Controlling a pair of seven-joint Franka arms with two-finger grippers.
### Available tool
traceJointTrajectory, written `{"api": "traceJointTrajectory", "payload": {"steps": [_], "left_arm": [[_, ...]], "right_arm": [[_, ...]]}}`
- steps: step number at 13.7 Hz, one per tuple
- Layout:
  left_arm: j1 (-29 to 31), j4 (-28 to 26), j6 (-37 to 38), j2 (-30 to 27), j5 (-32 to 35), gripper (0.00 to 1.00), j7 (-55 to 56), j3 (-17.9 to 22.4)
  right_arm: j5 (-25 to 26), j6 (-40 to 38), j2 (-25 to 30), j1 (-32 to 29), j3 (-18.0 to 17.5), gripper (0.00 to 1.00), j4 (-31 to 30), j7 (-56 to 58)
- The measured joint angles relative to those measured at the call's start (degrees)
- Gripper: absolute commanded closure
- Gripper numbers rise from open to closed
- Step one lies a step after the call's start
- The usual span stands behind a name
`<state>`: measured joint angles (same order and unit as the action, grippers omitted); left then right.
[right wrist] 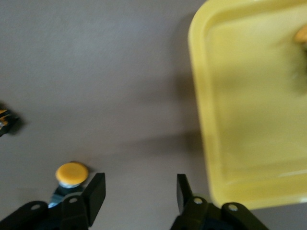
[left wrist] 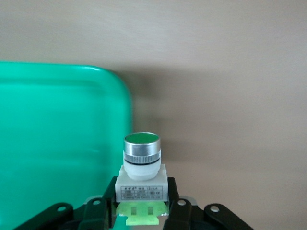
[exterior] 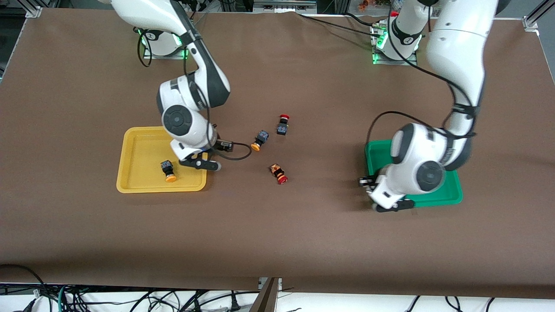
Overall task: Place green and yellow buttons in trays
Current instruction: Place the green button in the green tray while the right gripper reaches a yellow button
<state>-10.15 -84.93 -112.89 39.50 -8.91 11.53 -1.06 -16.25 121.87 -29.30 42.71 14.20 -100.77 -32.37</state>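
Note:
My left gripper (left wrist: 141, 191) is shut on a green button (left wrist: 141, 167) with a pale grey body, held upright over the green tray's (left wrist: 57, 143) rim, at the corner toward the right arm's end. In the front view this gripper (exterior: 367, 182) is at the green tray's (exterior: 446, 193) edge. My right gripper (right wrist: 140, 189) is open and empty over bare table between the yellow tray (right wrist: 249, 105) and a yellow button (right wrist: 72, 173). That button (exterior: 259, 141) lies on the table. Another yellow button (exterior: 168, 170) lies in the yellow tray (exterior: 138, 147). No second green button shows.
Two red-capped buttons lie mid-table: both on their sides, one nearer the front camera. The brown cloth covers the whole table. The left arm's body hides much of the green tray's inside.

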Motion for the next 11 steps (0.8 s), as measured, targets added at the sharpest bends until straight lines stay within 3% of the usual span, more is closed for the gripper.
{"api": "traceJointTrajectory", "payload": {"steps": [3, 5, 8, 11], "left_arm": [[3.7, -6.6, 0.3, -3.1, 0.7, 0.93, -7.9, 0.0], [4.0, -12.4, -1.8, -5.7, 4.2, 0.88, -8.7, -0.1], [4.1, -23.3, -11.3, -9.8, 6.1, 0.77, -8.9, -0.1], [4.1, -28.7, -17.1, -10.5, 6.1, 0.45, -9.0, -0.2]], "right_arm": [[-1.0, 1.3, -1.3, 2.6, 0.0, 0.12, 0.1, -6.4], [-2.1, 2.1, -2.1, 3.5, 0.0, 0.1, 0.3, -8.7], [-6.5, 3.7, -3.3, 4.5, -0.3, 0.1, 0.3, -10.6], [-7.7, 6.8, -4.4, 5.5, -0.7, 0.1, 0.4, -14.1]]}}
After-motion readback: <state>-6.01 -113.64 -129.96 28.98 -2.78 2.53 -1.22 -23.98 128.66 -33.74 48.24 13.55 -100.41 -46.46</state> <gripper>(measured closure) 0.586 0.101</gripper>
